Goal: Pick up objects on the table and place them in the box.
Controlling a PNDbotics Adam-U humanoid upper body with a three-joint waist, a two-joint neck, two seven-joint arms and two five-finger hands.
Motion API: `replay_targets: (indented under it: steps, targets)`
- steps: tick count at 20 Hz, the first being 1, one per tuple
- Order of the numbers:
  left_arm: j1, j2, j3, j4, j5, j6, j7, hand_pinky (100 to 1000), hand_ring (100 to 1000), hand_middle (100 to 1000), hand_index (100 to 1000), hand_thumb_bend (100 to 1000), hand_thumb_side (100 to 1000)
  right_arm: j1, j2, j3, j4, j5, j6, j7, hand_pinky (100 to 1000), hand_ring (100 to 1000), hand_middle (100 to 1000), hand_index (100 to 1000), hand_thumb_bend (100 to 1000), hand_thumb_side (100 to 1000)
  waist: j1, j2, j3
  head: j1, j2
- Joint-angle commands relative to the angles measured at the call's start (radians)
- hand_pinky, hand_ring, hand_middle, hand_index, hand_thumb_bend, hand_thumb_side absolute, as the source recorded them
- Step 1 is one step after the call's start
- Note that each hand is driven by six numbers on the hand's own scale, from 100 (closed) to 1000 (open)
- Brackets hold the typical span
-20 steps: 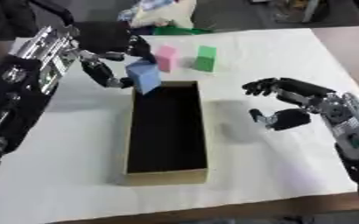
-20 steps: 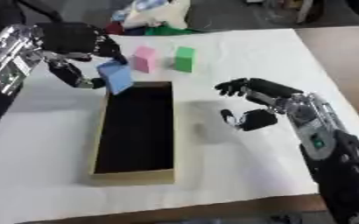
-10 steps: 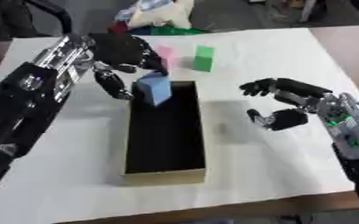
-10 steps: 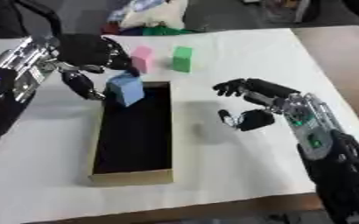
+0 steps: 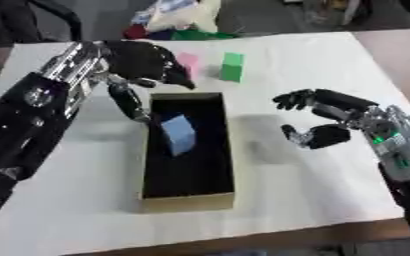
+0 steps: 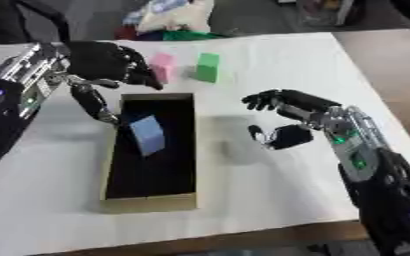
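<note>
A blue block (image 5: 179, 134) lies tilted inside the long black box (image 5: 187, 200) with tan walls, toward its far half. My left hand (image 5: 138, 60) hovers over the box's far left corner, open, with one finger reaching down beside the block and holding nothing. On the white table beyond the box stand a pink block (image 5: 188, 62) and a green block (image 5: 232, 66). To the right of the box, above the table, my right hand (image 5: 340, 112) hangs open with fingers spread and nothing in it.
A heap of bags and cloth (image 5: 178, 17) sits at the table's far edge behind the blocks. The white table cover (image 5: 313, 190) ends close to the right and front, where brown wood shows.
My left hand carried the blue block from the box's far left corner over the box and let it go; the block now lies inside. The right hand has barely moved.
</note>
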Motion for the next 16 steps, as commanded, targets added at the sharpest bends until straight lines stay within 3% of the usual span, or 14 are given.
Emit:
replay_targets:
  steps: [1, 2, 6, 9, 16]
  targets:
    - [-0.013, 0.037, 0.019, -0.034, 0.029, -0.017, -0.022, 862, 802, 789, 948, 389, 385, -0.021, -0.016, -0.012, -0.006, 0.005, -0.002, 0.002, 814, 842, 826, 977, 100, 532, -0.002, -0.02, 0.001, -0.002, -0.001]
    - [-0.011, 0.04, 0.02, -0.038, 0.036, -0.014, -0.025, 860, 787, 769, 942, 257, 315, -0.022, -0.017, -0.012, -0.006, 0.006, -0.002, 0.002, 820, 843, 832, 980, 100, 527, -0.004, -0.021, 0.002, -0.003, -0.002]
    - [0.048, 0.084, 0.1, -0.122, 0.091, 0.027, 0.02, 856, 770, 745, 938, 132, 280, -0.071, -0.032, -0.012, 0.01, 0.034, 0.0, 0.002, 829, 844, 842, 985, 100, 526, -0.016, -0.024, 0.028, -0.021, -0.008]
    - [0.105, 0.121, 0.147, -0.197, 0.141, 0.049, 0.069, 854, 761, 734, 935, 100, 287, -0.114, -0.041, -0.013, 0.038, 0.053, -0.003, -0.001, 833, 844, 846, 987, 100, 523, -0.02, -0.026, 0.041, -0.028, -0.01]
    - [0.205, 0.166, 0.175, -0.288, 0.252, 0.122, 0.18, 850, 745, 709, 932, 100, 367, -0.221, -0.041, -0.036, 0.139, 0.109, 0.009, -0.023, 842, 849, 865, 994, 100, 539, -0.028, -0.024, 0.075, -0.049, -0.023]
